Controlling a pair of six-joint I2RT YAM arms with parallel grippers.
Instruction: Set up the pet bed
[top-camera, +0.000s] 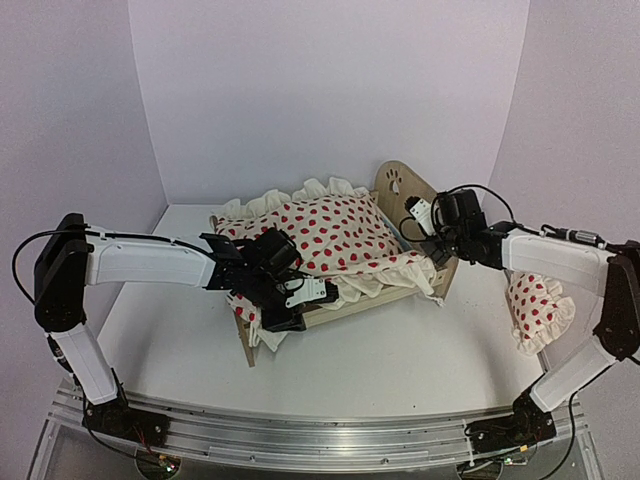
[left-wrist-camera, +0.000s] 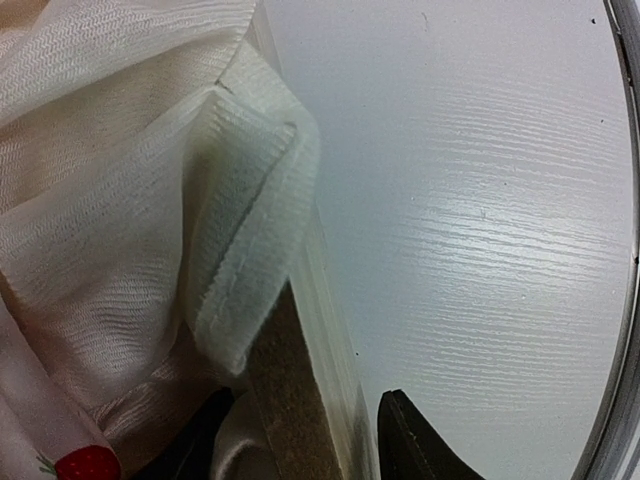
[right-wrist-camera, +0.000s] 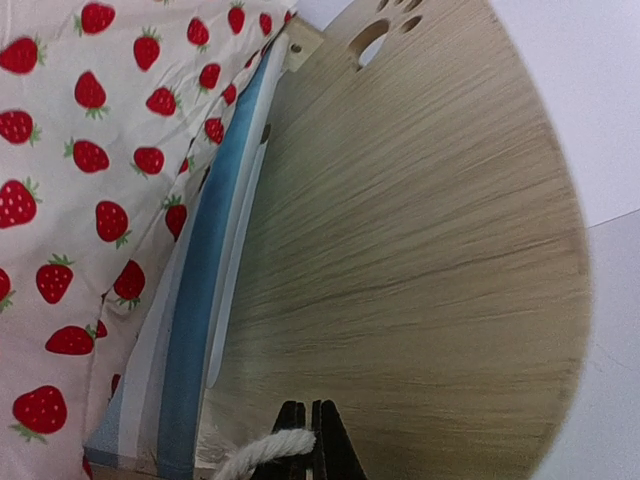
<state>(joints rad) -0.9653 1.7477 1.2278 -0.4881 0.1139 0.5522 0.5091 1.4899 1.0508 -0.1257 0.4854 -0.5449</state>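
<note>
The left pincer (top-camera: 285, 315) straddles the front side rail of the pet bed (top-camera: 400, 185) mid-desk (top-camera: 400, 360), clamped or not I cannot tell, the right pincer (right-wrist-camera: 315, 445) closed beside the headboard (right-wrist-camera: 420, 250), so spreading the duvet (top-camera: 335, 235) seems underway and next needs its hem smoothed down.

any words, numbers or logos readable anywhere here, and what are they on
No readable text in any view.
left gripper, white tag: dark marks, too small to read.
right gripper, white label: dark marks, also too small to read.
pet bed headboard: no lettering, only a paw-print cutout.
</note>
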